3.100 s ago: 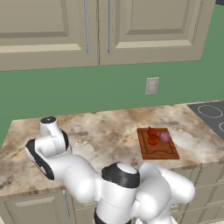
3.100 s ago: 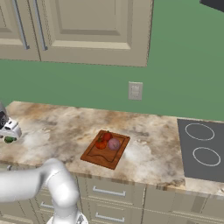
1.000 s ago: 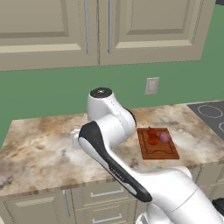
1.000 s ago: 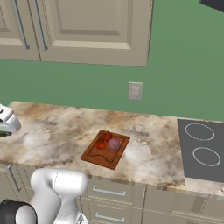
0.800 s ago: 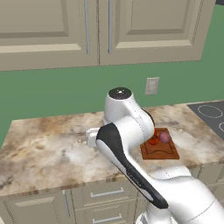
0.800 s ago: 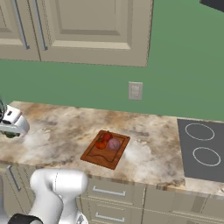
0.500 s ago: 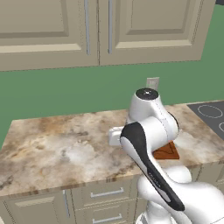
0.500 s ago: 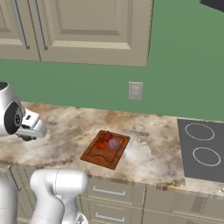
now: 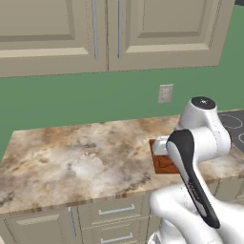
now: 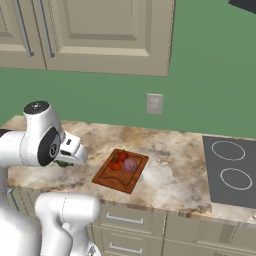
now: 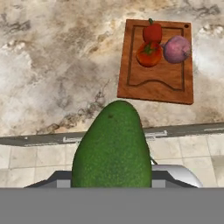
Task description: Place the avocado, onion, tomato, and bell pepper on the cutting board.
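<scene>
At the upper right of the hand view, the cutting board [image 11: 157,83] already carries bell pepper [image 11: 152,31], tomato [image 11: 148,54] and onion [image 11: 176,49]; the gripper [image 11: 112,183], closed around the avocado [image 11: 113,146], has only that left to deliver

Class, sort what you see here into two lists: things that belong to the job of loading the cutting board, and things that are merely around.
Belongs to the job: avocado, held in the pincer; bell pepper, tomato, onion, all on the cutting board.

Merely around: wall outlet, stove burners, upper cabinets, drawers.
</scene>
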Controlling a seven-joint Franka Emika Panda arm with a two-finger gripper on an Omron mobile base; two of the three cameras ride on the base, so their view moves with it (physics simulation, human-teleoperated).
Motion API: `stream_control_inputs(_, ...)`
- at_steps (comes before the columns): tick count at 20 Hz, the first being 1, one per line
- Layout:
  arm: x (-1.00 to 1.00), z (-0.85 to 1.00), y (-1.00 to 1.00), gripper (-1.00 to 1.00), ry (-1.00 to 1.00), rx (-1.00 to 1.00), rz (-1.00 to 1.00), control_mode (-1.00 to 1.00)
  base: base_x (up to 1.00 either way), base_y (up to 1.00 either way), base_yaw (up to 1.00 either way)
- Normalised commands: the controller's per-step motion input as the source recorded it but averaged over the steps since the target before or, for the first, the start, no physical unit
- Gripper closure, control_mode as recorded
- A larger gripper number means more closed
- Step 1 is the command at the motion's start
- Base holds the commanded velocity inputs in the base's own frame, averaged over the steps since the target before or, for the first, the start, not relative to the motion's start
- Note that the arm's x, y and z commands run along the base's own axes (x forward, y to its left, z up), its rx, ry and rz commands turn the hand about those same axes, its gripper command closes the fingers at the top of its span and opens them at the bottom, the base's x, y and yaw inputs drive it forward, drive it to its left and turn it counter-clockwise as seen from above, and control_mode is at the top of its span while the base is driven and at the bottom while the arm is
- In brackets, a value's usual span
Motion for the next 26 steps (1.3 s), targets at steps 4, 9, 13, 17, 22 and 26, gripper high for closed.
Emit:
stream_control_inputs(4,0.20,0.00,-0.79,1.00,0.00,0.00,-0.02,-1.00,0.00,0.00,0.00)
stream_control_inputs(9,0.43,0.00,-0.70,1.00,0.02,0.00,0.00,-1.00,0.00,0.00,0.00)
stream_control_inputs(13,0.59,-0.17,-0.58,1.00,0.07,0.00,0.00,-1.00,0.00,0.00,0.00)
stream_control_inputs(17,0.55,-0.44,-0.31,1.00,0.07,0.00,0.00,-1.00,0.00,0.00,0.00)
stream_control_inputs(22,0.49,-0.46,-0.11,1.00,0.03,0.00,0.00,-1.00,0.00,0.00,0.00)
stream_control_inputs(26,0.50,-0.31,0.00,1.00,0.00,0.00,0.01,-1.00,0.00,0.00,0.00)
